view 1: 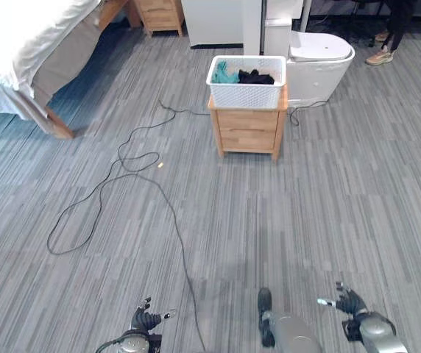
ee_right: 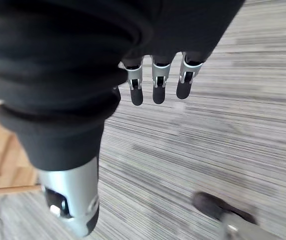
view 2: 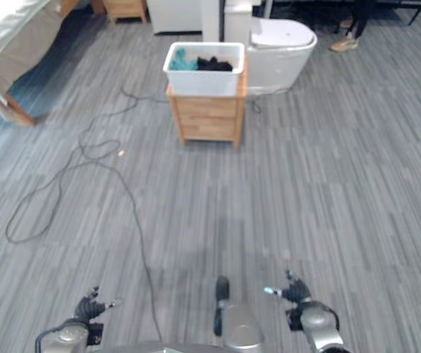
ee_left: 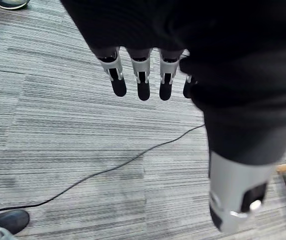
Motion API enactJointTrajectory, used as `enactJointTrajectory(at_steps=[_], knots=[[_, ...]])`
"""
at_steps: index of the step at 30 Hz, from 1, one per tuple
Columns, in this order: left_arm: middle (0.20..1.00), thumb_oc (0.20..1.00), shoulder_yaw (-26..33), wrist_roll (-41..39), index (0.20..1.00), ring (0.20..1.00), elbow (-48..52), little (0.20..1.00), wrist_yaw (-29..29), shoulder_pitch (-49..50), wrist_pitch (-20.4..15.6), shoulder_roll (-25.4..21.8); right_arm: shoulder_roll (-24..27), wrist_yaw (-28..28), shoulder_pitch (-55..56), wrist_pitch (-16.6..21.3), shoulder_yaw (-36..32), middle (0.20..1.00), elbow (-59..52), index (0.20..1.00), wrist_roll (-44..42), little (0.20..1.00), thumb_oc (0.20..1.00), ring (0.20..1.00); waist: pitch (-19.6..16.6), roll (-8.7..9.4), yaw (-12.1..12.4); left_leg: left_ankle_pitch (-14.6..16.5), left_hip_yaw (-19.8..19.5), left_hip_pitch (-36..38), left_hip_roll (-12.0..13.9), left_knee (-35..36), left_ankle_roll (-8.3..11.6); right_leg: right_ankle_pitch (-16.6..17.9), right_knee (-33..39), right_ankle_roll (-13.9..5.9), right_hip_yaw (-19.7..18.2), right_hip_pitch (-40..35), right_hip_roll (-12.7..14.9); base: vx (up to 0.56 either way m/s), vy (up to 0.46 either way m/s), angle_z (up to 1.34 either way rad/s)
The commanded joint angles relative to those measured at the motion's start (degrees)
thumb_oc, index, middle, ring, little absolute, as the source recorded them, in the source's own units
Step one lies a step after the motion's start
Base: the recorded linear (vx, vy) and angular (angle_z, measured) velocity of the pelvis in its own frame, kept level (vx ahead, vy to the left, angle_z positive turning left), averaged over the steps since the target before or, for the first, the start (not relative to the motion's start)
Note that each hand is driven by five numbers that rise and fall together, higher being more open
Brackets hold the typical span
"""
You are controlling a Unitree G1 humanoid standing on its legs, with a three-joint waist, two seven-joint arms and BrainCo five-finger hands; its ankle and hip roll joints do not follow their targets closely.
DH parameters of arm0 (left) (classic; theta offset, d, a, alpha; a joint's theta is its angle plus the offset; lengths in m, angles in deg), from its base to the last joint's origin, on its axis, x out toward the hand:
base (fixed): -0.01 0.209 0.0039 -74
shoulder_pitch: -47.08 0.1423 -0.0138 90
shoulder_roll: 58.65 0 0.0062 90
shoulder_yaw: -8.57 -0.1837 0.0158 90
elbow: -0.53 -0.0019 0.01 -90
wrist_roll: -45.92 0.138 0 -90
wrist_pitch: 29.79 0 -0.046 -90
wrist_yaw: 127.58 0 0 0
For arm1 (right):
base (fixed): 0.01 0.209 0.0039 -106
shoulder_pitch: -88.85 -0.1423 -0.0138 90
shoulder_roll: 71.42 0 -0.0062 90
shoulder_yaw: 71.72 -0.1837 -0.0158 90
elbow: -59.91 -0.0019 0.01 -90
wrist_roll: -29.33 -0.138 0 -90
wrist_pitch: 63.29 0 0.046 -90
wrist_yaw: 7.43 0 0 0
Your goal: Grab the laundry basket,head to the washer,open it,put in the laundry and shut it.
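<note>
White laundry basket (view 1: 246, 93) tops a wooden nightstand (view 1: 248, 129); left robot hand (ee_left: 143, 75) and right robot hand (ee_right: 158, 80) hang empty, fingers straight.

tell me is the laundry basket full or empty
Partly filled. The white laundry basket sits upright on the wooden nightstand, with a teal garment and dark clothes lying below its rim.

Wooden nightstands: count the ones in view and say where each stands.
2. One nightstand stands mid-floor with the white laundry basket on top, the toilet behind it. The other nightstand is at the far wall beside the bed, partly cut off.
</note>
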State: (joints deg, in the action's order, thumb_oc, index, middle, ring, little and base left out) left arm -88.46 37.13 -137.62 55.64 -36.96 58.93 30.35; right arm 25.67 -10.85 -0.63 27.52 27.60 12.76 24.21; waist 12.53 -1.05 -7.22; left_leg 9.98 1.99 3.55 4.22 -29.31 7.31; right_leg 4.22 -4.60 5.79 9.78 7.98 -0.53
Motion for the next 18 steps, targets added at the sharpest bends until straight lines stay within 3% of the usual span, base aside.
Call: enactJointTrajectory(at_steps=[1,3,4,8,11,13,16,18], knots=[[1.0,1.0,-1.6,-0.4,1.0,1.0,1.5,1.0,0.0,-3.7,-1.6,-3.1,1.1,-1.7,0.8,0.3,0.5,1.0,0.4,1.0,-1.6,1.0,1.0,1.0,-1.1,3.97,-0.1,-4.1,6.0,-3.7,-2.9,4.5,-3.79,-6.1,2.3,-9.17,0.4,-2.7,3.6,0.16,-0.101,-0.29],[1.0,1.0,-1.9,-0.4,1.0,1.0,2.1,1.0,0.0,-3.9,-1.6,-3.2,1.5,-2.0,0.5,0.4,0.3,1.0,0.2,1.0,-2.0,1.0,1.0,1.0,-0.7,4.7,0.6,-1.7,7.5,-7.0,-2.9,7.9,-4.94,-6.7,3.5,-9.74,0.1,-4.3,4.1,0.19,-0.061,-0.17],[1.0,1.0,-2.1,-0.4,1.0,1.0,2.7,1.0,0.0,-3.9,-1.5,-3.3,1.7,-2.3,0.3,0.3,0.3,1.0,0.1,1.0,-2.0,1.0,1.0,1.0,-0.3,4.85,1.1,-2.0,7.9,-9.5,-2.9,10.2,-5.13,-7.1,4.1,-9.94,0.0,-5.2,4.4,0.2,-0.028,-0.13],[1.0,1.0,-1.6,-0.5,1.0,1.0,4.0,1.0,0.2,-3.4,-1.3,-3.6,1.8,-3.1,-0.4,0.3,0.2,1.0,0.8,1.0,-2.2,1.0,1.0,1.0,0.9,3.54,3.2,-12.5,7.9,-15.3,-1.2,22.4,-3.23,-8.8,5.8,-10.06,-1.1,-9.6,2.0,0.27,0.0,-0.2],[1.0,1.0,-1.1,-0.7,1.0,1.0,3.7,1.0,0.4,-2.7,-1.0,-3.7,1.7,-3.5,-0.9,0.3,0.5,1.0,1.4,1.0,-1.7,1.0,1.0,1.0,1.1,3.2,4.8,-15.9,7.4,-17.8,-0.7,29.2,-2.65,-11.3,5.7,-10.07,-3.0,-13.0,0.9,0.4,0.053,-0.48],[1.0,1.0,-0.6,-0.5,1.0,1.0,3.7,1.0,0.5,-1.9,-0.8,-3.7,1.5,-3.2,-0.8,0.2,0.7,1.0,1.5,1.0,-1.0,1.0,1.0,1.0,0.9,3.19,5.8,-17.2,7.2,-17.8,-0.5,30.0,-2.48,-12.7,5.0,-9.97,-4.8,-15.2,0.7,0.53,0.135,-0.3],[1.0,1.0,0.2,0.2,1.0,1.0,2.9,1.0,0.2,-0.9,-0.8,-3.9,0.8,-2.6,-0.5,0.1,0.6,1.0,1.4,1.0,0.3,1.0,1.0,1.0,-0.7,3.73,6.7,-17.0,7.9,-16.8,-0.5,27.5,-3.51,-14.5,3.3,-10.79,-6.1,-17.8,1.8,0.47,0.155,-0.68],[1.0,1.0,0.3,0.5,1.0,1.0,3.2,1.0,0.2,-0.7,-0.8,-4.5,0.0,-1.8,-0.4,0.1,1.0,1.0,0.9,1.0,1.1,1.0,1.0,1.0,-1.7,5.18,7.5,-14.0,8.4,-16.5,-1.7,23.4,-5.1,-14.6,-2.2,-12.4,-6.7,-17.1,4.1,0.53,0.21,-0.56]])
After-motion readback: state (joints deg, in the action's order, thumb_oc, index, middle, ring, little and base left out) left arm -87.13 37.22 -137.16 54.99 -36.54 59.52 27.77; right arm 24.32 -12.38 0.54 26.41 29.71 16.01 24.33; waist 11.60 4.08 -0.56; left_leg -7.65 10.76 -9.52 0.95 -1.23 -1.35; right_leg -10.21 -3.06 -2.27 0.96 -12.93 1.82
